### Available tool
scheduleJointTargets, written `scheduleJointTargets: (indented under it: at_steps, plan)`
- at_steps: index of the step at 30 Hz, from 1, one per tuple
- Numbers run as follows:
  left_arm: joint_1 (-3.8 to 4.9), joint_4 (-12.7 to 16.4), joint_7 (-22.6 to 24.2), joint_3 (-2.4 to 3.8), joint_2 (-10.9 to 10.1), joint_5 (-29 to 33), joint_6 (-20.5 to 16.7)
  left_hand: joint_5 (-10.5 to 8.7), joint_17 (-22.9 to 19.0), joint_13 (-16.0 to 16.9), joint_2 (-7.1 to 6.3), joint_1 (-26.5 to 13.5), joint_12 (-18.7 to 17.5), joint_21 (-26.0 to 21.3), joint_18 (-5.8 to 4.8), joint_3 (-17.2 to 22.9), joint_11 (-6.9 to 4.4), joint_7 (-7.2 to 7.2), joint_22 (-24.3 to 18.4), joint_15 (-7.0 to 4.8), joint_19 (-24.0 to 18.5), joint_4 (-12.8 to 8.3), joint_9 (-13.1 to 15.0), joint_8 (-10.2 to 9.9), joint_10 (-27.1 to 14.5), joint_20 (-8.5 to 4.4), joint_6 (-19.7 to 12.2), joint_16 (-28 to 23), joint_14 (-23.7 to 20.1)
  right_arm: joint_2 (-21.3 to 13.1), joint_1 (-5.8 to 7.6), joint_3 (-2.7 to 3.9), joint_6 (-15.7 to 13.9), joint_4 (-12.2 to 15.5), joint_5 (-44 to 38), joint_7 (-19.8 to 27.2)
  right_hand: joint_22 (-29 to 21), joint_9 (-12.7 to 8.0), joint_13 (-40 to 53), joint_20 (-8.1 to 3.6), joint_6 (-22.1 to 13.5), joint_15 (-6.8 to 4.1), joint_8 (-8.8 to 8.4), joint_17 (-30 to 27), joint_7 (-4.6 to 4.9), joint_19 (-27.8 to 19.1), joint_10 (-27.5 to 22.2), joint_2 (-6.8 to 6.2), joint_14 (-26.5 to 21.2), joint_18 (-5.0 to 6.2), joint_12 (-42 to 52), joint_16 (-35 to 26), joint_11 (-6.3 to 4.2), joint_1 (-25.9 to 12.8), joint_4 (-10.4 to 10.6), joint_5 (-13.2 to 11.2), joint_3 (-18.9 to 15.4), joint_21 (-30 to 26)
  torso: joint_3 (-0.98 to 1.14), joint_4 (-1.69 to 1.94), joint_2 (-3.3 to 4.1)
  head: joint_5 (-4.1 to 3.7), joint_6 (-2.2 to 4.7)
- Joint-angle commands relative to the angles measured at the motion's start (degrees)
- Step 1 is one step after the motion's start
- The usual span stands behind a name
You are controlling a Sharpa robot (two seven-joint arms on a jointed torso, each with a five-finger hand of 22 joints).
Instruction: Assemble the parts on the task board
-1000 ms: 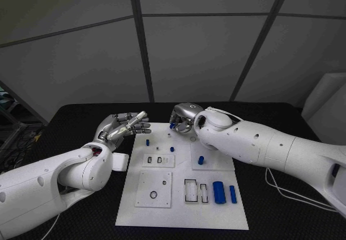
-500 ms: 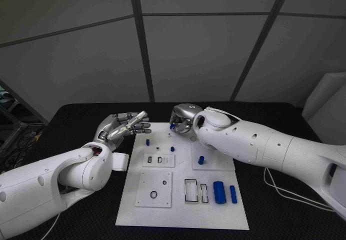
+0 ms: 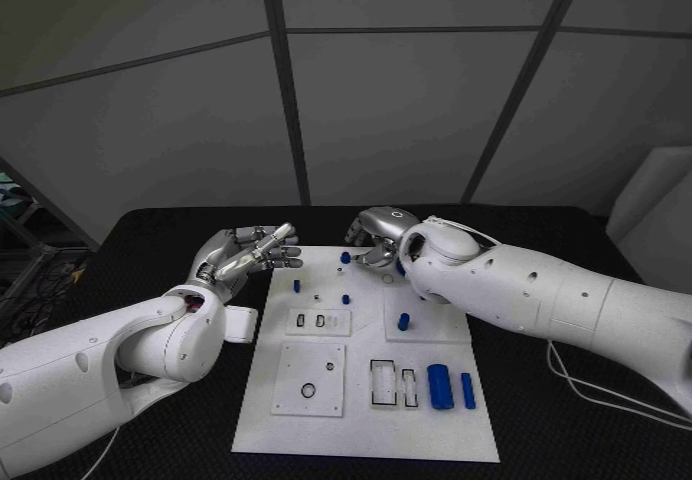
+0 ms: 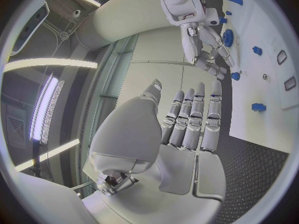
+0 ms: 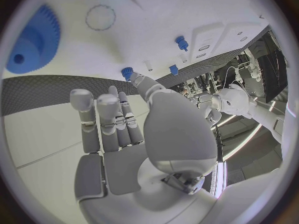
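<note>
The white task board lies in the middle of the black table. At its far edge stands a small blue part. My right hand hovers just right of that part, fingers stretched down toward the board and nothing held; its thumb tip ends close to the part. A blue gear lies on the board under this hand. My left hand floats over the board's far left corner, fingers straight and apart, empty.
Small blue pegs stand farther down the board. Two bigger blue cylinders lie beside rectangular slots near the front right. A black ring sits on the front left plate. Bare black table flanks the board.
My right hand has shifted a little to the right, off the small blue part, which now stands uncovered at the board's far edge. The left hand has stayed put.
</note>
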Motion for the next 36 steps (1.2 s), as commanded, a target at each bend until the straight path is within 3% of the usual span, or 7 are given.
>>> scheduleJointTargets:
  at_steps: [1, 7, 13, 18, 20, 27, 36]
  plan:
    - [0.1, 0.1, 0.2, 0.06, -0.2, -0.4, 0.8, -0.25, 0.1, -0.1, 0.62, -0.1, -0.3, 0.3, 2.86, 0.0, 0.37, 0.41, 0.1, 0.18, 0.4, -0.3, -0.1, -0.3, 0.1, 0.1, 0.1, -0.2, 0.2, -2.9, 0.11, 0.07, -4.3, 3.1, 1.6, -0.3, 0.5, 0.1, 0.1, -0.13, 0.8, -0.31, 0.36, 0.4, 0.04, 0.7, 0.9, -0.02, 0.5, 0.93, 0.6, 0.5, -0.03, 0.4, 0.1, 0.4, -0.6, 0.5, 0.09, -0.4, -0.19, 0.21, 0.08]
    - [0.1, -0.1, 0.2, 0.06, -0.5, -0.4, 1.0, -0.25, 0.1, -0.1, 0.63, -0.1, -0.3, 0.3, 2.86, 0.0, 0.37, 0.4, 0.1, 0.19, 0.4, -0.3, -0.1, -0.3, 0.1, 0.1, 0.1, -0.2, 0.2, -12.0, 0.12, 0.55, -4.5, 10.8, 8.4, -1.7, 6.2, 0.4, 1.5, -0.57, 3.9, -1.12, 1.28, 4.5, 0.04, 4.8, 8.7, -0.23, 1.9, -0.13, 5.0, 3.9, -1.07, 0.0, 1.4, 0.5, -1.5, 3.9, 0.25, -1.08, -0.49, 0.1, 0.23]
    - [0.1, -0.4, 0.1, 0.05, -0.5, -0.4, 1.1, -0.25, 0.1, 0.0, 0.64, -0.1, -0.3, 0.3, 2.86, 0.0, 0.37, 0.39, 0.1, 0.19, 0.4, -0.3, -0.1, -0.3, 0.1, 0.1, 0.1, -0.3, 0.2, -17.5, 0.12, 0.91, -1.2, 14.4, 13.5, -4.3, 13.4, 0.0, 8.6, -2.4, 3.5, -3.24, 0.9, 12.9, -1.59, 9.7, 15.9, -2.45, 3.7, -1.61, 13.9, 10.5, -3.43, 0.4, 3.5, 2.5, -7.5, 8.4, 0.46, -1.56, -0.61, -0.29, 0.38]
    - [0.09, -0.5, 0.1, 0.05, -0.3, -0.4, 1.2, -0.25, 0.1, 0.0, 0.64, -0.1, -0.3, 0.3, 2.86, 0.0, 0.37, 0.39, 0.1, 0.19, 0.4, -0.3, -0.1, -0.3, 0.1, 0.1, 0.1, -0.3, 0.2, -18.8, 0.11, 0.97, 1.1, 14.3, 14.6, -5.5, 18.6, 0.0, 23.7, -2.25, 2.3, -2.81, 1.23, 21.7, -1.38, 12.4, 10.4, -1.06, 4.3, -2.66, 28.1, 17.0, -3.79, 4.4, 8.2, 3.1, -15.5, 11.4, 0.49, -1.6, -0.62, -0.52, 0.44]
    - [0.09, -0.6, 0.1, 0.05, -0.2, -0.4, 1.2, -0.25, 0.1, 0.0, 0.64, -0.1, -0.3, 0.3, 2.86, 0.0, 0.37, 0.39, 0.1, 0.19, 0.4, -0.3, -0.1, -0.3, 0.1, 0.1, 0.1, -0.3, 0.2, -18.6, 0.11, 0.98, 1.8, 13.8, 14.9, -5.7, 19.2, 0.0, 26.9, -2.28, 1.9, -2.42, 1.38, 22.7, -1.25, 12.6, 8.9, -0.92, 4.3, -2.59, 30.8, 17.6, -3.21, 5.1, 10.0, 2.9, -16.6, 11.7, 0.53, -1.51, -0.55, -0.64, 0.44]
    - [0.09, -0.7, 0.0, 0.05, -0.1, -0.4, 1.4, -0.25, 0.1, 0.0, 0.64, -0.1, -0.3, 0.3, 2.86, 0.0, 0.37, 0.39, 0.1, 0.19, 0.4, -0.3, -0.1, -0.3, 0.1, 0.1, 0.1, -0.3, 0.2, -16.4, 0.09, 0.98, 3.6, 10.9, 15.1, -6.0, 19.7, 0.0, 33.8, -1.86, 0.9, -2.31, 1.76, 24.3, -0.99, 12.6, 7.7, -0.98, 4.4, -2.68, 36.5, 18.6, -2.67, 7.2, 13.2, 2.9, -18.0, 12.0, 0.36, -1.44, -0.52, -0.93, 0.31]
    - [0.08, -0.8, 0.0, 0.05, 0.0, -0.4, 1.4, -0.25, 0.1, 0.0, 0.64, -0.1, -0.3, 0.3, 2.86, 0.0, 0.37, 0.39, 0.1, 0.19, 0.4, -0.3, -0.1, -0.3, 0.1, 0.1, 0.1, -0.3, 0.2, -13.9, 0.07, 0.97, 5.4, 8.3, 14.5, -6.2, 19.6, 0.0, 40.2, -1.75, 0.7, -2.22, 2.24, 25.9, -0.94, 12.3, 9.3, -0.88, 4.6, -2.63, 42.3, 19.6, -2.6, 8.3, 14.8, 3.1, -18.4, 11.9, 0.34, -1.43, -0.49, -0.94, -0.05]
